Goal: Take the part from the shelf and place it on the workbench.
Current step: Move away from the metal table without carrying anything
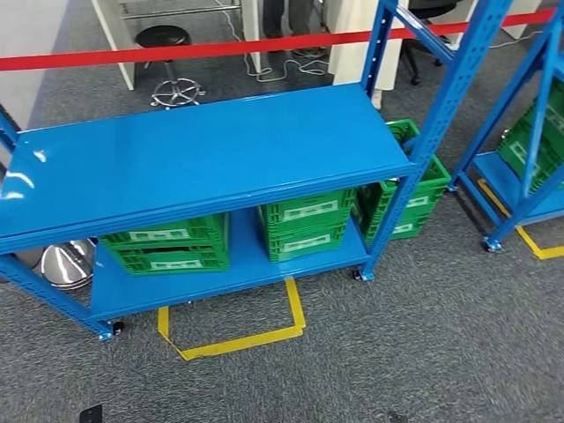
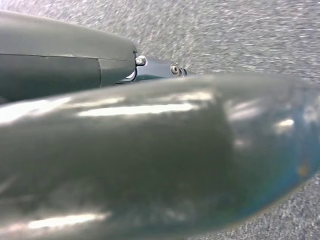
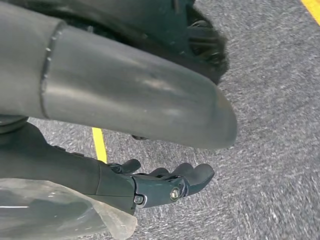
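Yellow floor tape marks the parking bay partly under the blue steel shelf, running between its front castors. From my seat I cannot make out the part; I'd guess it lies in one of the green slotted plastic crates on the lower deck. My right hand hangs over grey carpet, fingers loosely extended, holding nothing. My left hand is mostly hidden, so I cannot tell its state.
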### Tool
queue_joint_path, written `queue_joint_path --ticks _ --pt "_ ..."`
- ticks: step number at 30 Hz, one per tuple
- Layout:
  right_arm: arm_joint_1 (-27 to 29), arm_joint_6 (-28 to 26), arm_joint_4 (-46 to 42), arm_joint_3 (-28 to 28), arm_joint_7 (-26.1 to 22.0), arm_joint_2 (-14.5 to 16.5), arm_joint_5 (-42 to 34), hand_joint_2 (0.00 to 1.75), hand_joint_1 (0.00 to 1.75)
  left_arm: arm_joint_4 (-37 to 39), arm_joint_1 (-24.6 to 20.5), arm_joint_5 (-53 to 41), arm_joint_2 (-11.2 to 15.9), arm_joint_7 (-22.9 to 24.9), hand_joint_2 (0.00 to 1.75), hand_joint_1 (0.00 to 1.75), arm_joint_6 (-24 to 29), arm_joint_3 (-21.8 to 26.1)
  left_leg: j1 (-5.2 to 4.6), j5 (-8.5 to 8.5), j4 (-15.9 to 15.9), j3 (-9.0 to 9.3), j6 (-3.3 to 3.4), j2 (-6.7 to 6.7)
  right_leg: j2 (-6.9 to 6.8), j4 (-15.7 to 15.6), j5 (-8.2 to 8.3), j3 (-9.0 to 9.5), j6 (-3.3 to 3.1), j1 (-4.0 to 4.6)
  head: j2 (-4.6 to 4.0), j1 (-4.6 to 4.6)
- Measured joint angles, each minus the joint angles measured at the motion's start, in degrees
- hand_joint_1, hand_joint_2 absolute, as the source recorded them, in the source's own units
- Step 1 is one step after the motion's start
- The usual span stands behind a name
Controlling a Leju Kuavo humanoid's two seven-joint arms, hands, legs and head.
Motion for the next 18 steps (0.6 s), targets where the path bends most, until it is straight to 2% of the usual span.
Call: queue_joint_path --ticks 1,3,4,5,7,8,10,12,13,14,15,16,18 --pt "0.0 0.0 0.0 0.0 0.0 0.0 0.0 0.00 0.00 0.0 0.0 0.0 0.0 -0.1 0.00 0.00 0.0 0.1 0.02 -0.03 0.1 0.06 -0.05 -0.68 0.29 -3.0 2.16 1.20 -0.11 -0.02 0.00 0.01" --pt "0.0 0.1 0.0 0.0 0.0 0.0 0.1 0.00 0.00 0.0 0.0 0.0 -0.1 -0.1 0.00 0.00 0.0 0.2 0.05 -0.16 0.3 0.00 -0.36 -1.97 2.39 -10.5 5.64 4.54 -0.41 -0.21 0.00 0.00" --pt "0.0 0.1 0.0 0.0 0.0 0.0 0.1 0.00 0.00 0.0 -0.1 0.0 -0.1 -0.1 0.00 0.00 0.0 0.2 0.06 -0.17 0.5 -0.15 -0.64 -2.52 3.34 -13.1 6.40 5.80 -0.55 -0.29 0.00 -0.02" --pt "0.0 0.2 0.0 0.0 0.0 0.0 0.1 0.00 0.00 0.0 -0.1 0.0 -0.1 -0.1 0.00 0.00 -0.1 0.3 0.09 -0.12 0.6 -0.35 -0.95 -3.01 4.00 -14.2 6.44 6.44 -0.69 -0.30 0.00 -0.05" --pt "0.0 0.3 0.0 0.0 0.0 0.0 0.1 0.00 0.00 0.0 0.1 0.0 0.0 0.0 0.00 0.00 -0.1 0.4 0.24 0.13 0.5 -0.61 -1.63 -4.02 3.31 -14.5 6.52 6.82 -1.14 -0.24 0.01 -0.08" --pt "-0.1 0.3 0.0 0.0 -0.1 0.0 0.2 0.00 0.00 0.0 0.2 -0.1 0.0 0.1 0.00 0.00 0.0 0.4 0.25 -0.01 0.6 -0.71 -1.94 -3.83 2.76 -14.7 6.65 6.96 -1.44 -0.28 0.01 -0.10" --pt "-0.1 -0.3 0.0 0.1 -0.1 0.1 0.6 0.00 0.00 0.0 0.2 -0.4 0.0 0.6 0.00 0.00 0.6 0.5 0.20 -1.80 3.4 -1.89 -2.53 -1.81 1.44 -15.1 6.80 7.34 -2.13 -0.48 0.01 -0.45" --pt "0.0 -1.8 0.0 0.4 0.0 0.1 1.8 0.00 0.00 0.0 0.0 -0.6 -0.1 1.1 0.87 0.00 1.2 0.4 0.30 -5.20 10.3 -5.01 -3.03 0.67 0.04 -15.2 6.61 7.63 -2.55 -0.39 0.00 -0.78" --pt "0.1 -2.5 0.0 0.7 0.1 0.1 2.6 0.00 0.00 0.0 -0.1 -0.8 -0.1 1.2 1.31 0.00 1.4 0.4 0.42 -6.45 13.8 -6.60 -3.23 1.19 -0.59 -15.2 6.50 7.72 -2.64 -0.34 0.00 -0.78" --pt "0.1 -2.9 0.0 1.1 0.4 0.0 3.4 0.00 0.00 0.0 0.0 -1.0 0.0 1.2 1.75 0.00 1.5 0.4 0.54 -6.76 15.8 -7.51 -3.35 1.43 -1.07 -15.2 6.39 7.81 -2.68 -0.32 0.00 -0.79" --pt "0.1 -2.9 0.0 1.6 0.7 0.0 4.0 0.00 0.00 0.0 0.1 -1.1 0.0 1.2 1.75 0.00 1.6 0.4 0.64 -6.00 15.7 -7.45 -3.41 1.56 -1.38 -15.2 6.29 7.92 -2.66 -0.31 0.00 -0.79" --pt "0.0 -2.9 0.0 2.0 1.1 0.0 4.5 0.00 0.00 0.0 0.2 -1.3 0.0 1.3 1.75 0.00 1.6 0.5 0.71 -4.24 13.3 -6.31 -3.37 1.65 -1.61 -15.2 6.20 8.08 -2.59 -0.31 0.00 -0.80" --pt "-0.1 -2.8 0.0 2.6 2.2 0.0 4.7 0.00 0.00 0.0 0.2 -1.4 0.0 1.4 1.75 0.00 1.6 0.5 0.60 -0.63 5.7 -2.54 -2.97 2.09 -1.88 -15.2 5.91 8.33 -2.27 -0.20 0.00 -0.80"
